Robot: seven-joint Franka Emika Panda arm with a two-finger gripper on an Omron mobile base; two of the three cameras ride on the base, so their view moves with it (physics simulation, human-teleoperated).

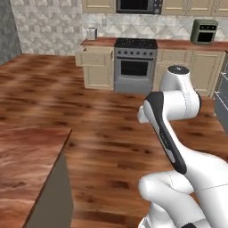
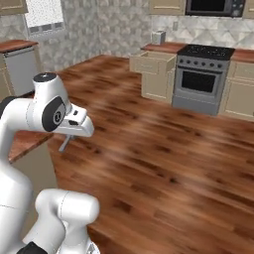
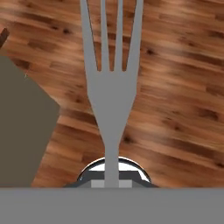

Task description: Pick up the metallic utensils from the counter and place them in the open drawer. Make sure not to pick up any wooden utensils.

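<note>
The two-finger gripper is clamped tight on the silver-grey metal fork, tines pointing away for carrying. Upper left in the left base view, the light beige open drawer waits to receive it.

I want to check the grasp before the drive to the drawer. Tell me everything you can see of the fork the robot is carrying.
The fork is flat, plain silver-grey and metallic-looking, with four long straight tines, a broad shoulder and a neck tapering into a narrow handle. In the hand view it points straight away from the hand, its handle end pinched in the shut gripper, over wooden floor beside a counter's base. In the right base view it hangs as a thin grey sliver below the hand, slanting downward, touching nothing but the gripper.
</note>
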